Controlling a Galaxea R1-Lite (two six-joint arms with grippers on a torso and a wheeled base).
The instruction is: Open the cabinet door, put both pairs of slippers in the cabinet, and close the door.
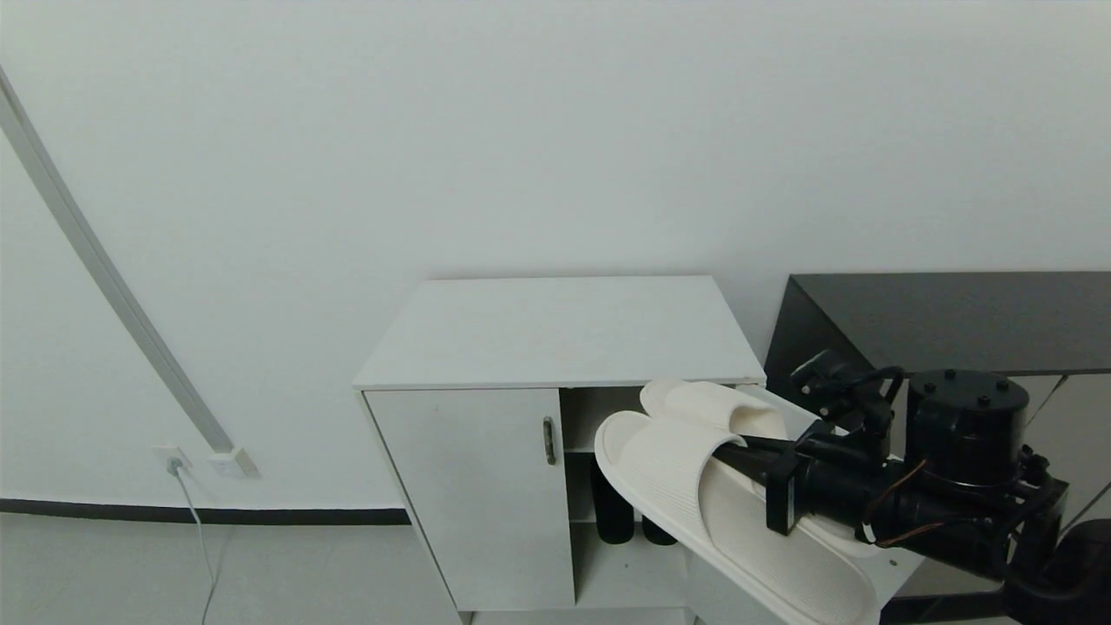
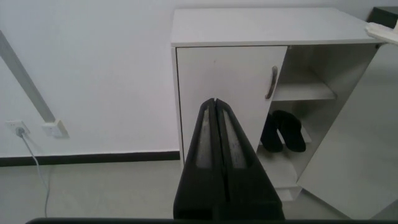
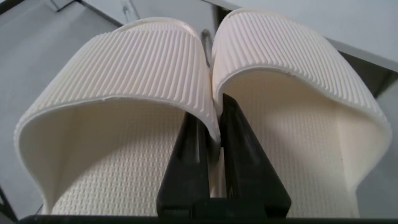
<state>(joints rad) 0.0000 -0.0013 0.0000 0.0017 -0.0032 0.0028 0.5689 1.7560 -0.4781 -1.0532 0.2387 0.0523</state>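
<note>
A pair of white ribbed slippers [image 1: 694,473] hangs in front of the cabinet's open right half, with my right gripper [image 1: 738,456] shut on their adjoining inner edges. In the right wrist view the black fingers [image 3: 239,149] run in under the two straps of the white slippers [image 3: 143,68]. The white cabinet [image 1: 555,334] has its left door [image 1: 473,495] closed and its right door [image 2: 348,155] swung open. A pair of black slippers [image 1: 621,512] stands on the lower shelf, the same black slippers [image 2: 283,130] showing in the left wrist view. My left gripper [image 2: 215,109] is shut and empty, held off from the cabinet front.
A black table [image 1: 955,321] stands right of the cabinet. On the wall at the left are a slanted grey conduit [image 1: 104,269] and a socket [image 1: 174,460] with a cable running down to the floor. A middle shelf [image 2: 301,93] spans the open half.
</note>
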